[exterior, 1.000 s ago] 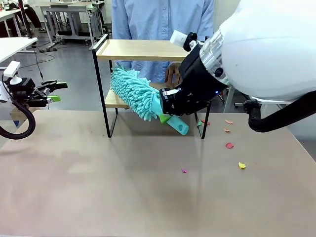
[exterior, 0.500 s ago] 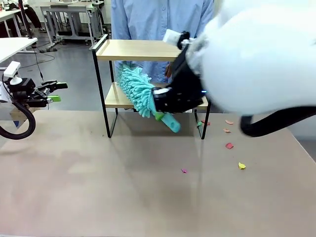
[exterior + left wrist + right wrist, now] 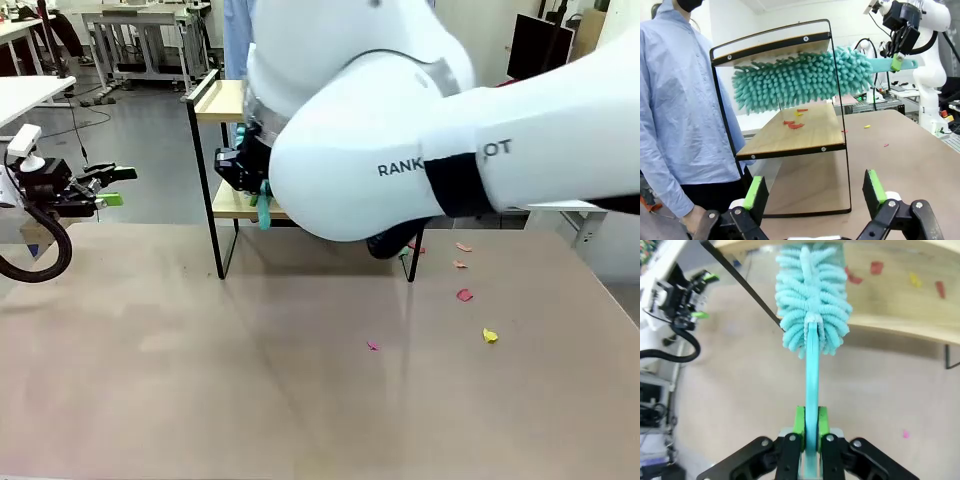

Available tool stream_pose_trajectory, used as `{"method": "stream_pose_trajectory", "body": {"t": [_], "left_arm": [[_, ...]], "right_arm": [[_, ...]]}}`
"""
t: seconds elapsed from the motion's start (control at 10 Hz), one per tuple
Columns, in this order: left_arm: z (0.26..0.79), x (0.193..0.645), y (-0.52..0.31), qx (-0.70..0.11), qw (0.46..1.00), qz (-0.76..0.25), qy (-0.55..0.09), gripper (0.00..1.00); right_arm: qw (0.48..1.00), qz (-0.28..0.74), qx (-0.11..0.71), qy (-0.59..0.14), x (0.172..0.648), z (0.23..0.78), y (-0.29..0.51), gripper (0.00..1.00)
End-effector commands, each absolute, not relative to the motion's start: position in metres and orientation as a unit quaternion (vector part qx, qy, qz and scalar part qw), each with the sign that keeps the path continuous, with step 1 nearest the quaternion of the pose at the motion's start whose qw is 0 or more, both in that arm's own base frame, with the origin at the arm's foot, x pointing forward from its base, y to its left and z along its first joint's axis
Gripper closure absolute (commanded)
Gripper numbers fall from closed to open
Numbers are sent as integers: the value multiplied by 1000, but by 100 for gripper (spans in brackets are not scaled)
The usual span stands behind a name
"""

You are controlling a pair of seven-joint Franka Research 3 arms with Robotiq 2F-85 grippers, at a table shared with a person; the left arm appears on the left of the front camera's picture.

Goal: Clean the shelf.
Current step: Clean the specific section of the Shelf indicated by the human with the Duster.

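The shelf (image 3: pixel 805 134) stands on the table, and several red and yellow paper scraps (image 3: pixel 795 124) lie on its lower board. A teal fluffy duster (image 3: pixel 800 80) hangs level between the two boards, above the scraps. My right gripper (image 3: pixel 897 47) is shut on the duster's flat handle (image 3: pixel 811 380), which runs out from its fingers (image 3: pixel 810 427) to the duster head (image 3: pixel 812 315) just under the shelf's upper board. In the front view my right arm covers most of the shelf (image 3: pixel 226 100). My left gripper (image 3: pixel 105 185) hovers open off the table's left edge, nothing between its pads (image 3: pixel 756 192).
A person in a light blue shirt (image 3: pixel 680 100) stands behind the shelf. Loose scraps lie on the table to the right: a red scrap (image 3: pixel 465 295), a yellow scrap (image 3: pixel 490 336), a pink scrap (image 3: pixel 373 346). The near half of the table (image 3: pixel 200 400) is bare.
My right arm has swung left across the front view, carrying the duster leftward and deeper between the shelf's boards. The left arm has stayed still.
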State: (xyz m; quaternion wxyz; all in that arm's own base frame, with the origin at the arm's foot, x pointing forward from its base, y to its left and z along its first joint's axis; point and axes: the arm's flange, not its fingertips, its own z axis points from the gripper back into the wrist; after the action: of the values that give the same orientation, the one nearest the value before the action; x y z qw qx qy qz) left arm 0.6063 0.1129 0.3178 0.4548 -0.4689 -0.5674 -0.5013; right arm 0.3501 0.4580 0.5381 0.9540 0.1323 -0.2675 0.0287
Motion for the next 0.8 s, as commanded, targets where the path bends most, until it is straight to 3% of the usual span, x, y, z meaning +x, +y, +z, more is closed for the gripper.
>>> {"method": "stream_pose_trajectory", "body": {"t": [0.0, 0.7], "left_arm": [[321, 605, 113, -465, 451, -504, -571, 0], [321, 605, 113, -465, 451, -504, -571, 0]], "right_arm": [[958, 27, 124, -256, 380, 527, 524, 87], [972, 5, 114, -203, 403, 481, 541, 87]]}}
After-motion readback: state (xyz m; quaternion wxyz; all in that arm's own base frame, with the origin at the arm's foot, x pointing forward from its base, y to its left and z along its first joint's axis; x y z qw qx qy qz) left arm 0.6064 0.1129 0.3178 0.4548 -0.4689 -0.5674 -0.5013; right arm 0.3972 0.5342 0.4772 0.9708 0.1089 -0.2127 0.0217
